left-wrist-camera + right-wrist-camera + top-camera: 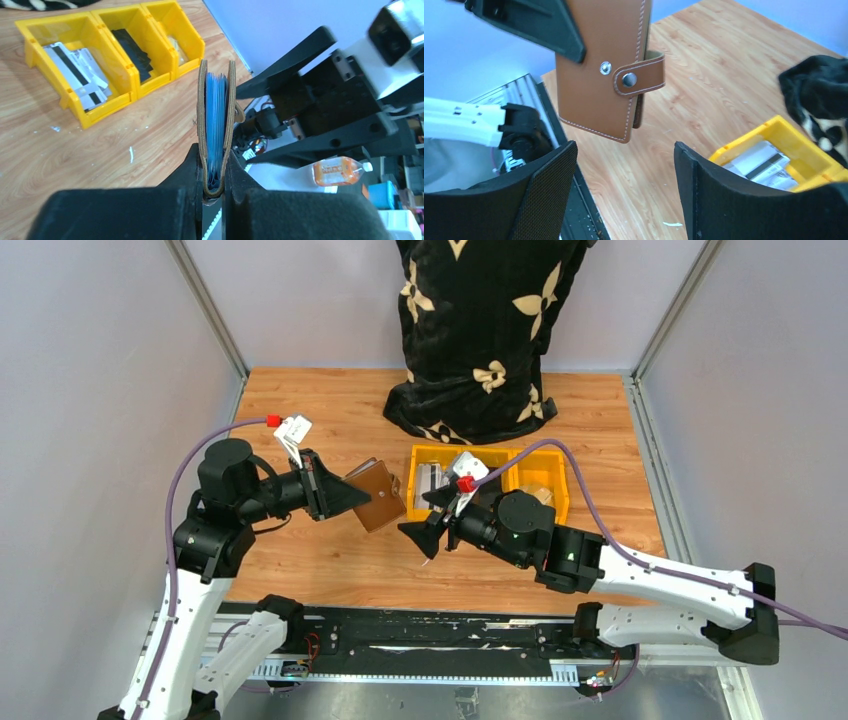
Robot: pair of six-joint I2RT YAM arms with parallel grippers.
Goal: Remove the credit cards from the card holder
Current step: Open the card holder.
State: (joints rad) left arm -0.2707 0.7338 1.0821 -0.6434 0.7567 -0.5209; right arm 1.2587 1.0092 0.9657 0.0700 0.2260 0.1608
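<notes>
Card holder (599, 65) clamped at fold in left tool (215, 175), right tool (624, 155) wide — empty, near its free edge

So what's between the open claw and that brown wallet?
Nothing: just a gap between the right claw and the wallet, with wooden table behind. The right wrist view shows it.

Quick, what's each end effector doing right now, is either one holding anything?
Left end effector: closed on the brown card holder.
Right end effector: open, holding nothing.
</notes>
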